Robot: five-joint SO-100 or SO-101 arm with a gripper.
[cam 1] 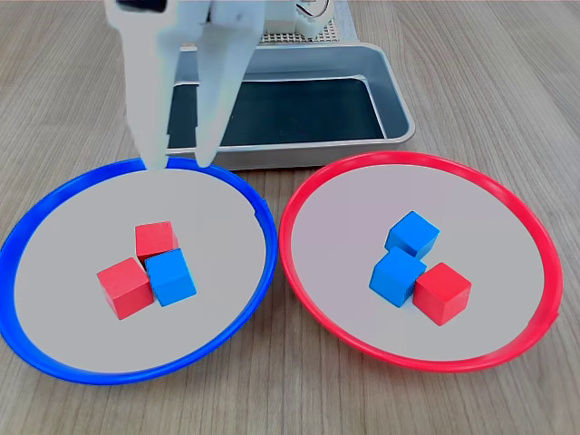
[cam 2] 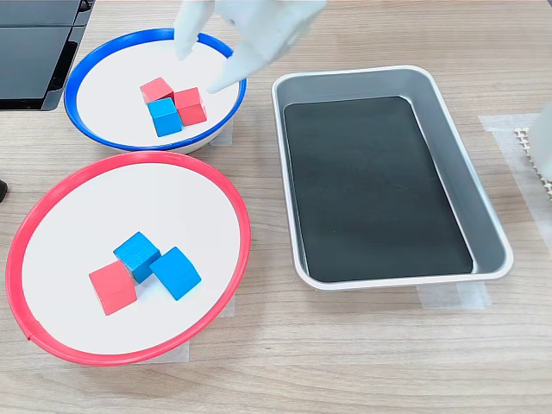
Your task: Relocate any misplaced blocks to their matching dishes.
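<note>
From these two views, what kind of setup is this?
Likely a lab tabletop sorting rig, not a kitchen: a wood-grain table with a taped-down metal tray, a blue-rimmed plate and red-rimmed plate holding colour cubes, and the arm's gripper overhead.

Light wood-grain table (cam 2: 362,354) with three things sitting on it: blue-rimmed plate (cam 2: 86,60) at the second exterior view's far left, red-rimmed plate (cam 2: 235,200) nearer, metal tray (cam 2: 392,76) on the right.
</note>
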